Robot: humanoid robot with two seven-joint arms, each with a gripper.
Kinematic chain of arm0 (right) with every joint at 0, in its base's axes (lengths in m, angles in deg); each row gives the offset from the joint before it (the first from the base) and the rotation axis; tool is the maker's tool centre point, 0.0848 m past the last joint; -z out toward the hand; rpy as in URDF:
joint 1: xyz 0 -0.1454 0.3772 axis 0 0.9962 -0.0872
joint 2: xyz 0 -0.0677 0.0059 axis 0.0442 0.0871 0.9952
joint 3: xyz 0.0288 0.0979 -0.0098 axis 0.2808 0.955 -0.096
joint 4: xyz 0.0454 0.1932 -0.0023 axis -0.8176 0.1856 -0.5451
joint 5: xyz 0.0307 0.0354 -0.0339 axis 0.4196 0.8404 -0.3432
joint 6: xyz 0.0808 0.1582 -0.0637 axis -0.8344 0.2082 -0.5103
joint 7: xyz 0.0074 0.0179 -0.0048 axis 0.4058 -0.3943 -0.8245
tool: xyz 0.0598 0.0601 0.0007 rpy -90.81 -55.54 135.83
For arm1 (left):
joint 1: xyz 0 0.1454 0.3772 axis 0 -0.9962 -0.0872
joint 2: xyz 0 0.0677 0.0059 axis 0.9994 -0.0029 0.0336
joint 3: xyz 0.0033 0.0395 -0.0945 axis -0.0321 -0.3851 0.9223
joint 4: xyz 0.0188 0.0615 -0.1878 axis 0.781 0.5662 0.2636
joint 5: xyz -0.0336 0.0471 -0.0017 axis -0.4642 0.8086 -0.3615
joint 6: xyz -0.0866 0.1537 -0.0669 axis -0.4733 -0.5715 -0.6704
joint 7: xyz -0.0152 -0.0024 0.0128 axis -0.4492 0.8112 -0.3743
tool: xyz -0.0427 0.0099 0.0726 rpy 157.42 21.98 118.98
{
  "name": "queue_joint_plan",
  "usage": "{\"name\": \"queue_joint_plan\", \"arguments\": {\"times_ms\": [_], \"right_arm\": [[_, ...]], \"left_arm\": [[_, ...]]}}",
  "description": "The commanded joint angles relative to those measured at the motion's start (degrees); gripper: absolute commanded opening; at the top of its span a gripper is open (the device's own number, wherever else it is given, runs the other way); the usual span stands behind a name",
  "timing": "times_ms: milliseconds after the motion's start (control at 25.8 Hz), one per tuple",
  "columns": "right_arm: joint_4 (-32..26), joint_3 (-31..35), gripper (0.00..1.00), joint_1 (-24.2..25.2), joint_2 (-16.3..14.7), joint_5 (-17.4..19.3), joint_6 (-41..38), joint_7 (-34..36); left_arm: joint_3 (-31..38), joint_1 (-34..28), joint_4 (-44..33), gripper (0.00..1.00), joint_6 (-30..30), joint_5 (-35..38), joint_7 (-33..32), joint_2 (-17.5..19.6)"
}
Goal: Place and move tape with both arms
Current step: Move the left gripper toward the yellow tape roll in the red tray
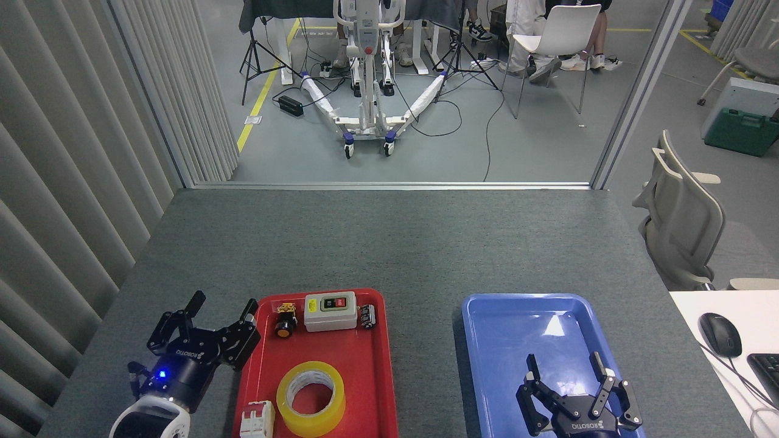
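Head view: tape [311,399] lay flat in the red tray [377,389], near its front edge, core facing up. White breaker block [257,420] sat in the tray's front-left corner, just beside the roll. Along the tray's back edge: small yellow-tipped button [285,321], grey switch box [330,311], small black part [367,316]. Left gripper [222,311] hung over the table [389,243] just off the tray's left edge, fingers spread, nothing held. Right gripper [567,373] hung over the blue tray [487,377] near its front edge, fingers spread, nothing held
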Motion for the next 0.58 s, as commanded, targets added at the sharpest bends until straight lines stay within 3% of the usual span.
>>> {"name": "queue_joint_plan", "arguments": {"times_ms": [0,233,388,466,543], "right_arm": [[0.12,0.01,1.0,-0.09,0.04,0.0,-0.02,0.0],[0.03,0.01,1.0,-0.18,0.3,0.0,-0.19,0.18],[0.03,0.01,1.0,-0.18,0.22,0.0,-0.19,0.44],[0.21,0.01,1.0,-0.09,-0.14,-0.09,-0.37,0.44],[0.39,0.01,1.0,-0.09,-0.31,-0.09,-1.42,0.44]], "left_arm": [[0.9,-0.34,-0.04,1.0,0.38,0.0,0.37,-0.14],[1.69,-0.34,-0.22,1.0,-0.32,-0.09,-1.21,-0.75],[1.07,0.28,0.22,1.0,-6.21,-0.09,-1.83,-5.94],[-1.47,1.68,0.05,1.0,-10.25,-0.26,-5.08,-5.67],[-3.85,4.06,0.22,1.0,-10.25,-0.44,-13.33,-4.36]]}}
